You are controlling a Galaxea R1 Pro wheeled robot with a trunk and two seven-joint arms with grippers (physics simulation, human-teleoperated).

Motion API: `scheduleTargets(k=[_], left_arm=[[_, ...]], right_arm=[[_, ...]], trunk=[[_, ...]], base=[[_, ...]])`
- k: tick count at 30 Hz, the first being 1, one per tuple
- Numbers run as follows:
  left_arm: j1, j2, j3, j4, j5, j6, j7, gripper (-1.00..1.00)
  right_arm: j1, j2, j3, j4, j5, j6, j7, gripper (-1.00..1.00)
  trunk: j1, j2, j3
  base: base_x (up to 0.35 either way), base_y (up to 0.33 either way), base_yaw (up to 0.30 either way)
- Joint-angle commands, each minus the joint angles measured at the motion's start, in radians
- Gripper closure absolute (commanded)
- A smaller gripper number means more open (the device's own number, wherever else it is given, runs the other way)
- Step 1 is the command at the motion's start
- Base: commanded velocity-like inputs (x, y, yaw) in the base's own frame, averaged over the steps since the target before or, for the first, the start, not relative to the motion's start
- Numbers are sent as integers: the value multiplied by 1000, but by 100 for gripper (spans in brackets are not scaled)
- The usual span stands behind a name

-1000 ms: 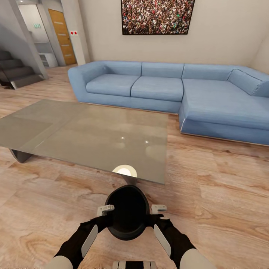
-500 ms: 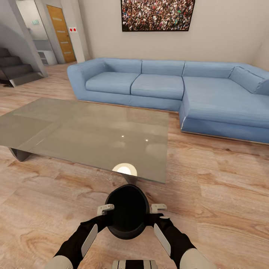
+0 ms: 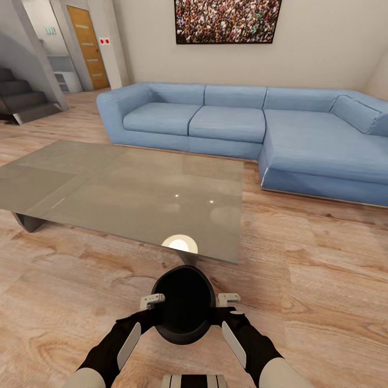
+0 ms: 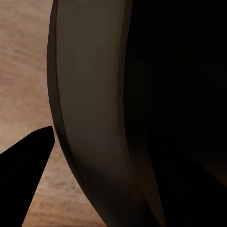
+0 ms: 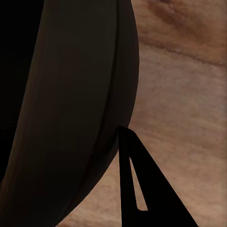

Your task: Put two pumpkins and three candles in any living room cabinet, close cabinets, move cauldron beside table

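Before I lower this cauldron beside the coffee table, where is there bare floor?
Bare wood floor lies between the coffee table and the cauldron, and right of it toward the blue sofa. Tightest spot: the table's leg just ahead.

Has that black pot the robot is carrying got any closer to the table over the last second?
No, not noticeably. The cauldron sits about as far from the table edge as a second ago, though the camera rides with the robot, so the whole view shifted; almost nothing changed in the last half second.
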Motion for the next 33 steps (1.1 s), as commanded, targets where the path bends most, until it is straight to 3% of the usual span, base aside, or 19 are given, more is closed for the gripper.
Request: scheduleTargets(k=[1,2,16,33], left_arm=[[1,6,-6,17,1,-7,-1,-100],[2,6,-6,17,1,-7,-1,-100],[2,6,-6,17,1,-7,0,-100],[2,6,8,17,12,-2,0,-100]], right_arm=[[-1,-2,14,-44,-26,-19,-5,100],[-1,-1,14,-44,-26,-19,-5,-100],[0,-2,14,-43,-25,-19,-6,-100],[0,-3,13,-43,-26,-17,-6,-100]], trunk=[[0,0,-1],[0,0,-1],[0,0,-1],[-7,4,65]], base=[[0,0,0],[0,0,0],[0,0,0],[0,0,0]])
